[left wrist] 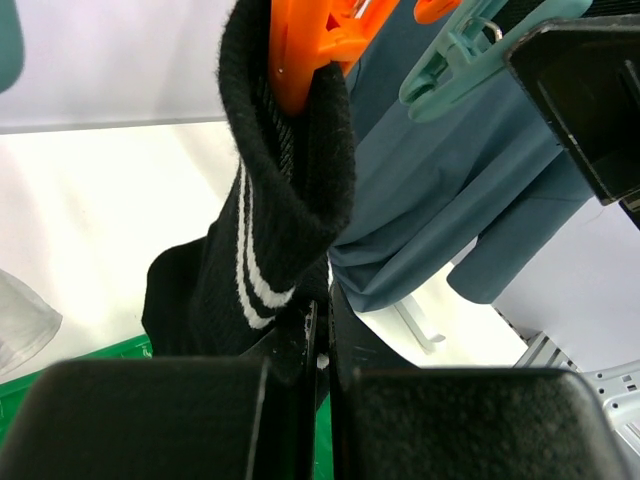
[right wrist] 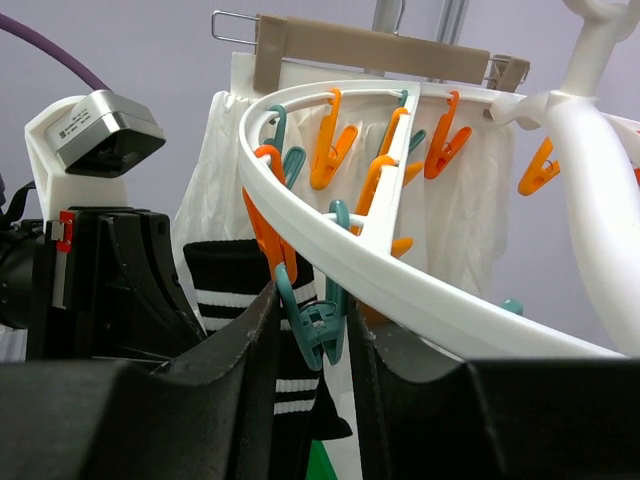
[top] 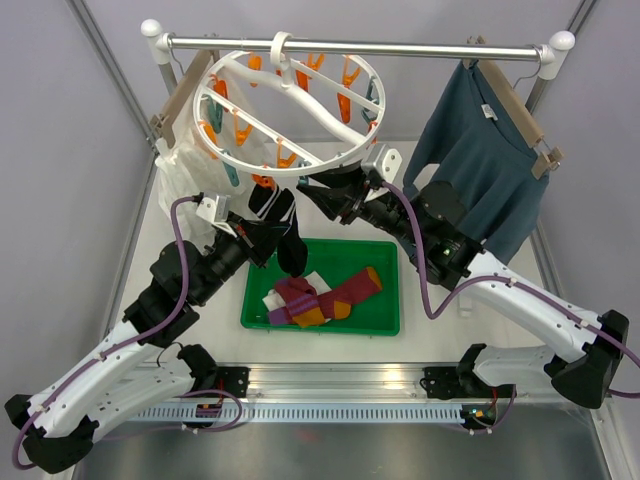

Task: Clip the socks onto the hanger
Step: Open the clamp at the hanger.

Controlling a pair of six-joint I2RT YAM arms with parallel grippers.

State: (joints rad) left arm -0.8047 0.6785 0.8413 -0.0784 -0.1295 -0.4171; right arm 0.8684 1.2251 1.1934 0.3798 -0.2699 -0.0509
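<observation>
The striped sock [left wrist: 290,200] is up at the hanger [right wrist: 400,290], cuff against an orange clip [left wrist: 310,50], with the left gripper [left wrist: 320,350] clamped on it below. The right gripper [right wrist: 312,312] straddles a teal clip [right wrist: 305,330]; squeezing or not, I cannot tell. Letting go before a firm bite would drop the sock.

The round white hanger [right wrist: 420,300] hangs tilted from the rail by its hook. Orange and teal clips dangle from its ring and crossbar. A black sock with white stripes [left wrist: 290,200] hangs from one orange clip [left wrist: 310,50], pinched at the cuff. Below, in the green tray [top: 383,312], a maroon-and-orange sock [top: 298,300], a red sock with an orange toe [top: 352,288] and a white sock [top: 277,298] lie overlapping.
</observation>
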